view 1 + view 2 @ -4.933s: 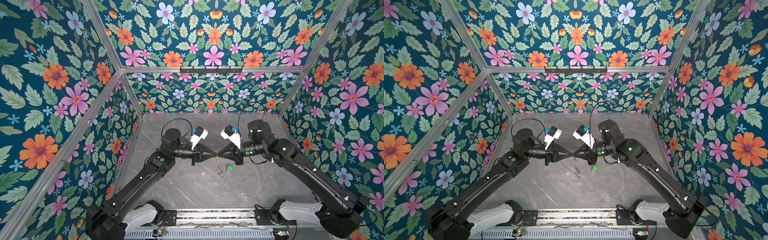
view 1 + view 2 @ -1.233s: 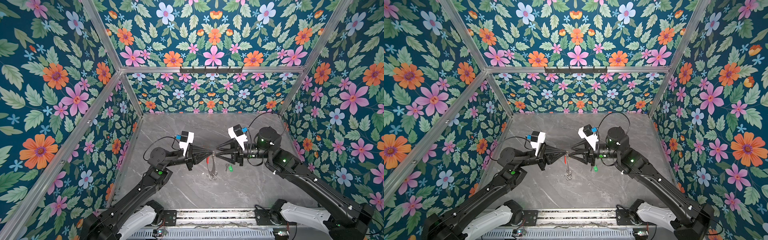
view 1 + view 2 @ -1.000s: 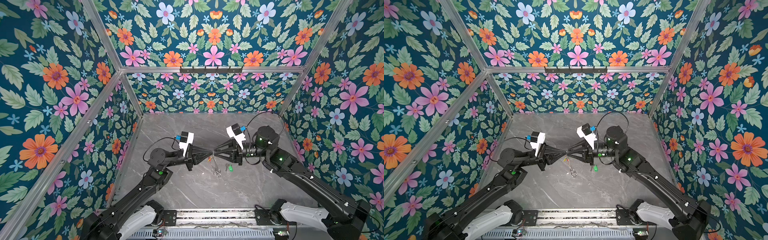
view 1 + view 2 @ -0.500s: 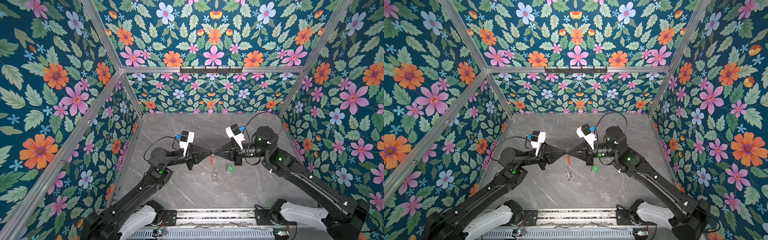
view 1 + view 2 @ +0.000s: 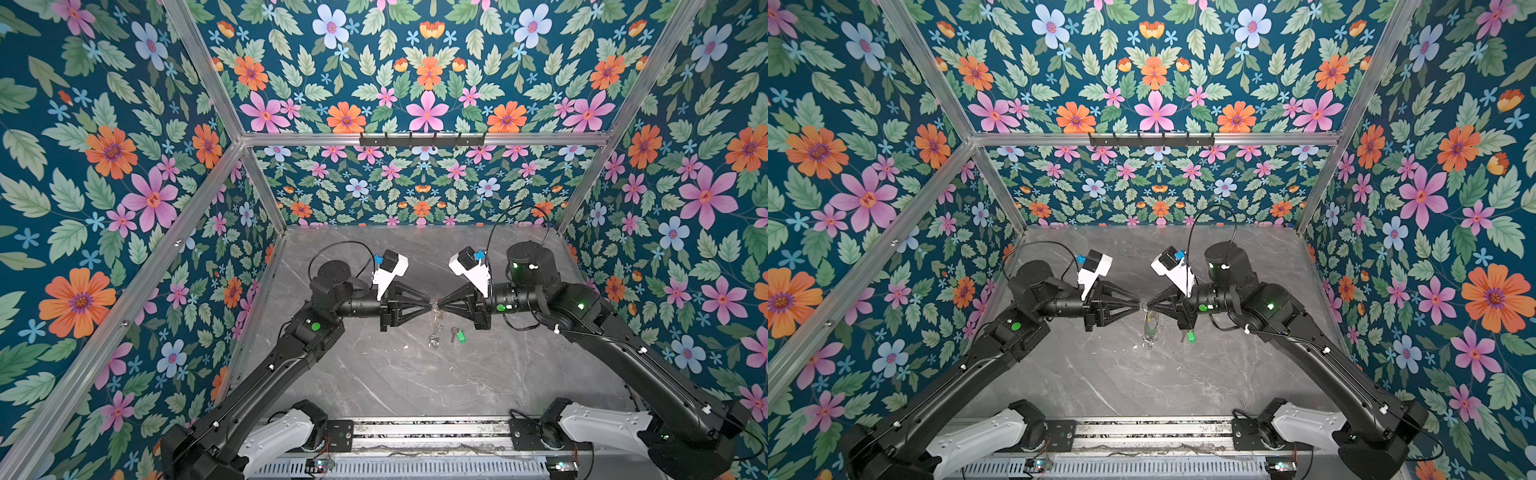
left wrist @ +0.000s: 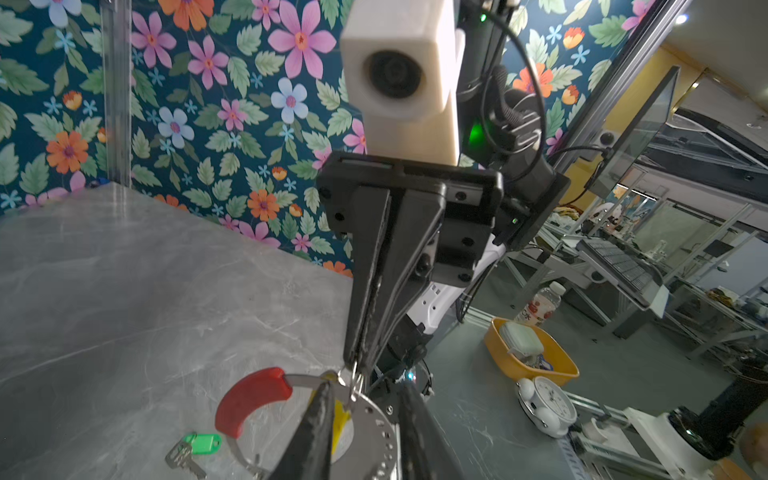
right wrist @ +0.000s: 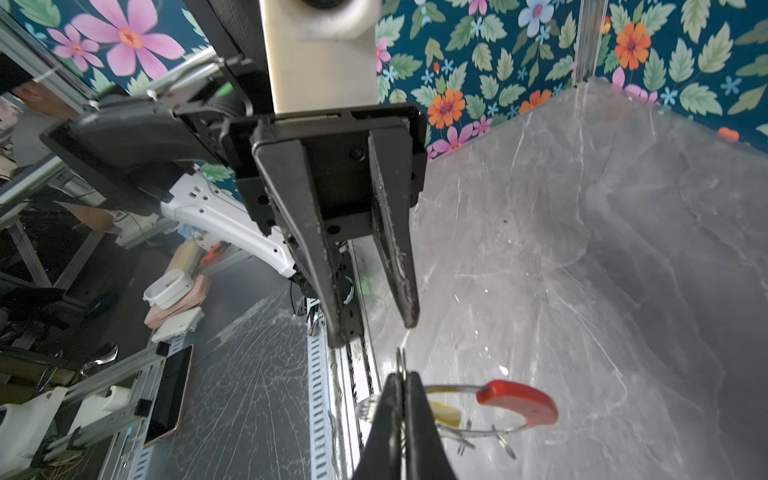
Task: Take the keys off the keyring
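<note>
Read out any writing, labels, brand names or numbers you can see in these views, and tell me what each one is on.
No text reads cleanly in any view.
The bottle label, off the table in the left wrist view: red and white print, too blurred to read.
The clock near it: dial marks too small to read.
The green key tag on the table: no writing visible.

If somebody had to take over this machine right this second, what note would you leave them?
Grippers: the left gripper is open, holding nothing, tip to tip with the right gripper, which is shut on the keyring; the keyring hangs from it.
Done: the green key is off, lying on the table.
Left: the yellow key is still on the keyring; free it.
</note>
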You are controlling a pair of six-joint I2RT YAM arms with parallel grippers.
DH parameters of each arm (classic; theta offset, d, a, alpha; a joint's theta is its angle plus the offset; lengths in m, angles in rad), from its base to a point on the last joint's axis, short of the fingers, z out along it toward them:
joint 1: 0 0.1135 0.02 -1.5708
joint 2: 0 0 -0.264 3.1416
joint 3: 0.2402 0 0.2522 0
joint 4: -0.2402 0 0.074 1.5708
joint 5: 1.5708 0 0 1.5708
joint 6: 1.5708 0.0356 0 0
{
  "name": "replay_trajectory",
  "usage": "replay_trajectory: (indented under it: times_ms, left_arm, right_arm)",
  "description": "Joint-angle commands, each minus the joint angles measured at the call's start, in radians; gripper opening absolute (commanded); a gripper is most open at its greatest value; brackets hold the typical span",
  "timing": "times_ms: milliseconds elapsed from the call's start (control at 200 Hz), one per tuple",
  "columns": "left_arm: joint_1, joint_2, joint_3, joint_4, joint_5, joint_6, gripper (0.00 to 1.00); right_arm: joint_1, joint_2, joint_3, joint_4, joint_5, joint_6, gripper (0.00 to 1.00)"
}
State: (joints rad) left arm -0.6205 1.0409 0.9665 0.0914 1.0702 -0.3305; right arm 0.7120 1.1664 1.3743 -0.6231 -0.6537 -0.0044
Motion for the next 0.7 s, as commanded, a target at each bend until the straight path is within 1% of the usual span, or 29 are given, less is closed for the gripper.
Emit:
replay_trajectory:
  times_ms: [0,120,290,385,515,695]
  left_arm:
    - [-0.010,0.021,0.019,-0.128,0.066,0.073,0.31]
    - [-0.015,0.031,0.021,-0.135,0.062,0.085,0.31]
    - [-0.021,0.038,0.029,-0.138,0.068,0.088,0.27]
    - [-0.024,0.044,0.031,-0.138,0.069,0.090,0.22]
    - [-0.030,0.054,0.037,-0.137,0.071,0.089,0.20]
    - [-0.035,0.058,0.038,-0.141,0.068,0.092,0.09]
  right_arm:
    - [0.012,0.014,0.029,-0.092,0.029,-0.050,0.00]
    - [0.030,0.028,0.052,-0.110,0.042,-0.060,0.00]
    - [0.046,0.040,0.070,-0.125,0.060,-0.068,0.00]
    - [0.052,0.043,0.072,-0.124,0.070,-0.070,0.00]
    - [0.058,0.047,0.076,-0.118,0.074,-0.068,0.00]
    - [0.063,0.050,0.080,-0.105,0.089,-0.067,0.00]
